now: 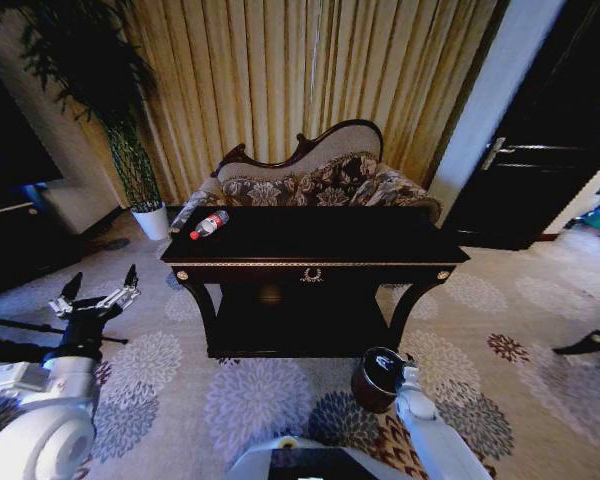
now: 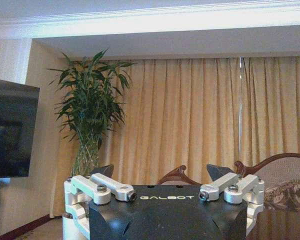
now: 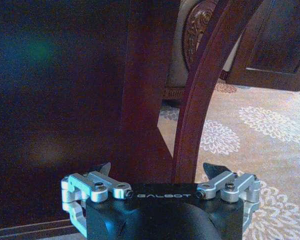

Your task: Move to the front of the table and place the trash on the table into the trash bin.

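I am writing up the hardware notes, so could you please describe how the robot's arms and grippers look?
Both arms have glossy white rounded shells. The left gripper and right gripper look alike: a black body marked GALBOT in pale letters, silver metal linkages with dark bolts on either side, and dark pointed fingertips. No loose cables show.

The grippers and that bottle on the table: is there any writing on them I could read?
"GALBOT": on the black body of the left gripper, in its wrist view.
"GALBOT": on the black body of the right gripper, in its wrist view.
The bottle has a red label, too small to read.
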Controlling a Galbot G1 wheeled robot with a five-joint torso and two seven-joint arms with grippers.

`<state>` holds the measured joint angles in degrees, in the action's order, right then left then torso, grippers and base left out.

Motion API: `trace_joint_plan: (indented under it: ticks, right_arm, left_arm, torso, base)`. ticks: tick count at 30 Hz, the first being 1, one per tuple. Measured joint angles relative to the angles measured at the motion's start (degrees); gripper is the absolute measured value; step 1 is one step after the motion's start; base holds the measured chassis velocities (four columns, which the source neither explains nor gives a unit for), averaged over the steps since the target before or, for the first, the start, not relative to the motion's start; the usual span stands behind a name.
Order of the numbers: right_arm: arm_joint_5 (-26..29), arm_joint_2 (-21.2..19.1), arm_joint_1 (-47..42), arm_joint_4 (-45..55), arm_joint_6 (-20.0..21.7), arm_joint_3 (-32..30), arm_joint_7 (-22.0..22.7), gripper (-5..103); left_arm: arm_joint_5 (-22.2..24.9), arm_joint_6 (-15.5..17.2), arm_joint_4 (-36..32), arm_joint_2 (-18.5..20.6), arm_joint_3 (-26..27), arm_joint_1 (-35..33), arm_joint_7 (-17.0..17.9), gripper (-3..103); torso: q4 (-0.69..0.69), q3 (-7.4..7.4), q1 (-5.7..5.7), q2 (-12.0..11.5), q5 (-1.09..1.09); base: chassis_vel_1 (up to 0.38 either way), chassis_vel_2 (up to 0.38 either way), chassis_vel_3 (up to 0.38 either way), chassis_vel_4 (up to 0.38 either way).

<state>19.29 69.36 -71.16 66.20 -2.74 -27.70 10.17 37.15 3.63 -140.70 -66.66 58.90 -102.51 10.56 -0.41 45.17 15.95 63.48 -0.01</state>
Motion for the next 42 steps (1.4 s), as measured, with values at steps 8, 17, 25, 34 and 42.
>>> trace_joint_plan:
  ticks: [8,17,25,34,42]
  right_arm:
    - [1.93,-1.02,-1.82,6.12,1.48,-1.18,-0.02,100]
    - [3.81,-2.79,-5.55,23.94,4.59,-4.10,2.11,100]
    - [5.13,-4.93,-6.26,32.82,4.68,-5.76,3.14,100]
    - [5.97,-7.69,-6.67,44.69,8.97,-7.51,2.49,100]
    - [7.07,-10.30,-7.92,56.54,17.20,-8.50,3.70,100]
  left_arm:
    - [0.09,-0.11,-0.08,-0.12,0.21,0.14,-0.02,100]
    - [-0.01,-0.13,-0.29,-0.88,-0.44,0.24,-0.08,100]
    - [-0.01,-0.71,-0.44,-0.96,-0.29,0.10,-0.08,100]
    - [-0.32,-0.87,-0.05,-1.09,-0.26,0.27,-0.08,100]
    - [-0.55,-0.55,0.66,-1.07,-0.03,0.40,-0.07,100]
  torso:
    - [0.00,0.00,0.00,0.00,0.00]
    - [0.01,0.00,0.00,0.00,0.00]
    - [0.00,0.00,0.00,0.00,0.00]
    - [0.00,0.00,0.00,0.00,0.00]
    - [0.00,0.00,0.00,0.00,0.00]
  base:
    - [0.000,0.000,0.000,0.000]
    - [0.000,0.000,0.000,0.000]
    - [0.000,0.000,0.000,0.000]
    - [0.000,0.000,0.000,0.000]
    - [0.000,0.000,0.000,0.000]
